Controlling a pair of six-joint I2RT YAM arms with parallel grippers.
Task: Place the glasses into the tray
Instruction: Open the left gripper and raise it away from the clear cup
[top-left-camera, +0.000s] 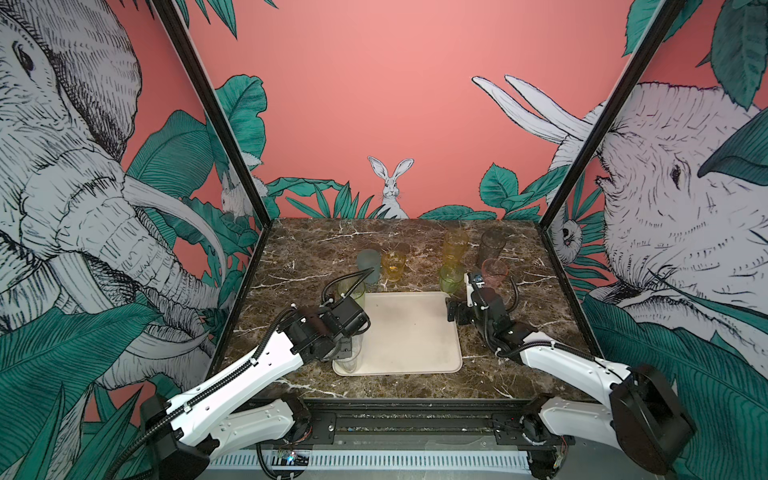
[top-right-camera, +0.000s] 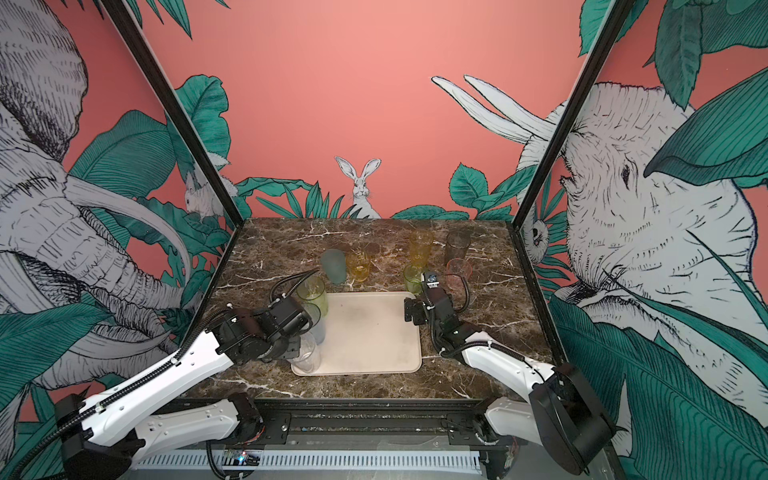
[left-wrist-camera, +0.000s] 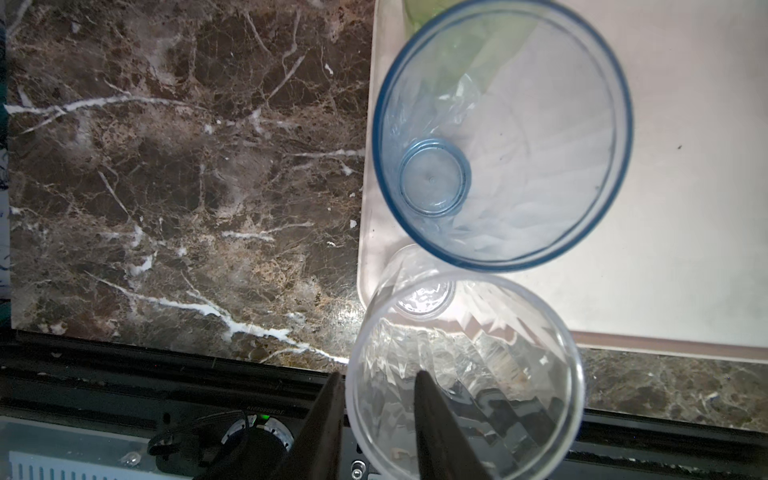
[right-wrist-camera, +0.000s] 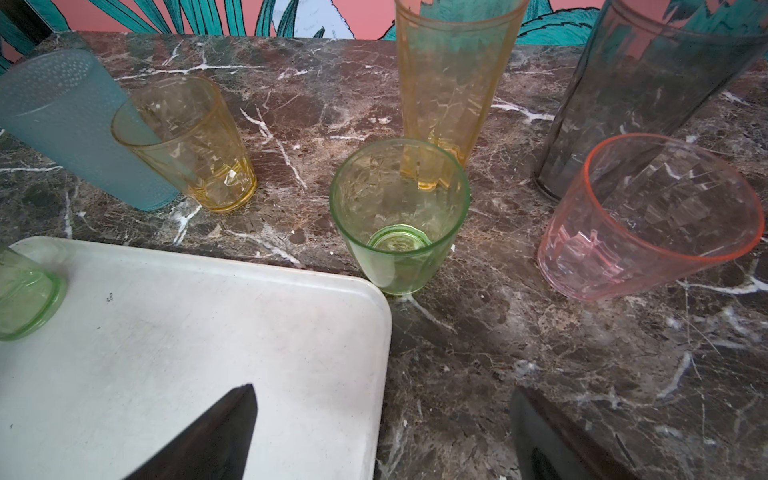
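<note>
While the clear tumbler (left-wrist-camera: 463, 374) is standing upright in the near-left corner of the tray (top-left-camera: 411, 332), the step in hand is looking like its release, and the care now is going into the exit. The left gripper (left-wrist-camera: 379, 376) is straddling the tumbler's rim, one finger hanging outside the wall and the other reaching down inside. The jaws are standing parted wider than the thin wall, so nothing is being pinched. The outer finger is sitting right against the wall, and whether it is touching cannot be told. To do this well, the arm should be rising straight up until the inner finger is clearing the rim. Any sideways drag would be tipping the light tumbler or knocking it into the pale blue tumbler (left-wrist-camera: 503, 133) just beside it on the tray. A yellow-green tall tumbler (top-left-camera: 353, 293) is occupying the far-left corner, so three glasses are sitting in the tray along its left side. The right gripper (right-wrist-camera: 382, 388) is hovering over the tray's far-right corner with its jaws spread wide and empty, facing the short green glass (right-wrist-camera: 399, 216) just off that corner. Waiting on the marble table (top-left-camera: 498, 374) are that glass, the pink glass (right-wrist-camera: 648, 216), the smoky grey tumbler (right-wrist-camera: 648, 83), the tall amber tumbler (right-wrist-camera: 453, 83), the short amber glass (right-wrist-camera: 187, 141) and the frosted teal tumbler (right-wrist-camera: 70, 124).
</note>
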